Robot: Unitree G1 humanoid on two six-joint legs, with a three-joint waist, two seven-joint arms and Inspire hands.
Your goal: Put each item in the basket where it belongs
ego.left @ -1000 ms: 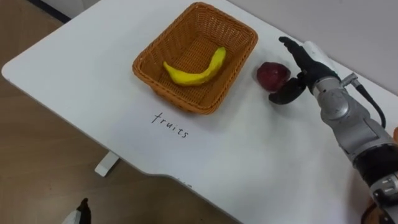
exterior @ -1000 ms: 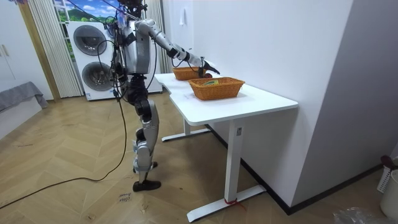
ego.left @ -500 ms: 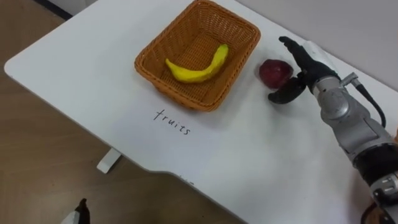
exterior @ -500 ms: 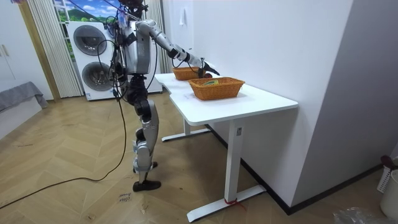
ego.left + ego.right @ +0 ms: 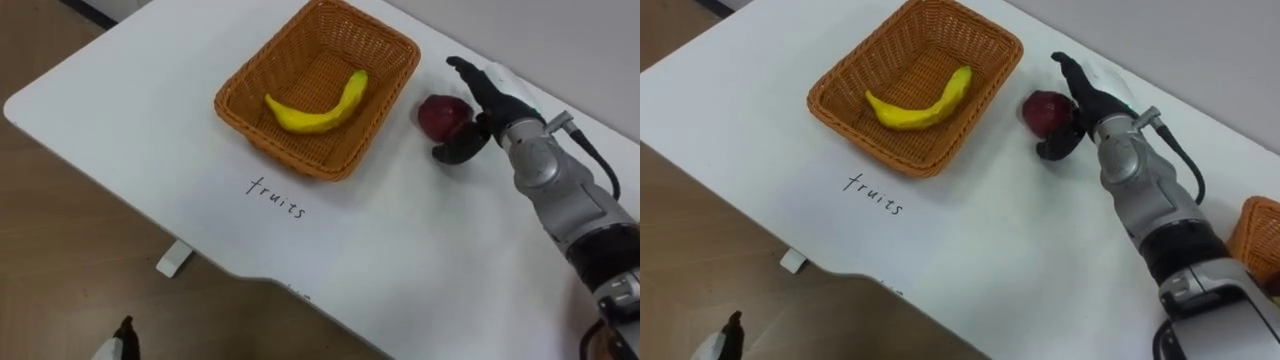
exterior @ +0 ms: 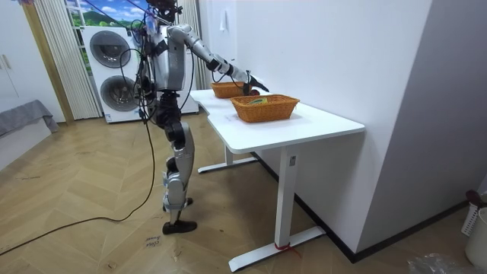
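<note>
My right hand (image 5: 497, 110) is at the far side of the counter (image 5: 130, 120). It is cupped about the dark red fruit (image 5: 440, 115), which rests on the counter just beside the right corner of the fruit basket (image 5: 285, 150). My fingers (image 5: 470, 75) reach out straight past the fruit's far side and my thumb (image 5: 452, 152) curls in on its near side, so the fruit lies in the gap between them. They are apart, not yet clamped, and I cannot tell whether any of them touches the skin. I judge that I hold the hand this way so I can close on the fruit from both flanks rather than nudge it toward the far edge.

The banana (image 5: 315, 108) already lies across the basket's floor, with bare wicker on either side, so the fruit has room to go in. A handwritten label (image 5: 275, 197) sits on the counter before the basket, toward the near edge.

The way to the basket is short, but I would have to lift over its rim. The far edge runs close behind my fingers, with the wall (image 5: 560, 35) beyond, so there is little room there, while the near side lies open. A second basket (image 5: 1255, 235) stands at the counter's right end.
</note>
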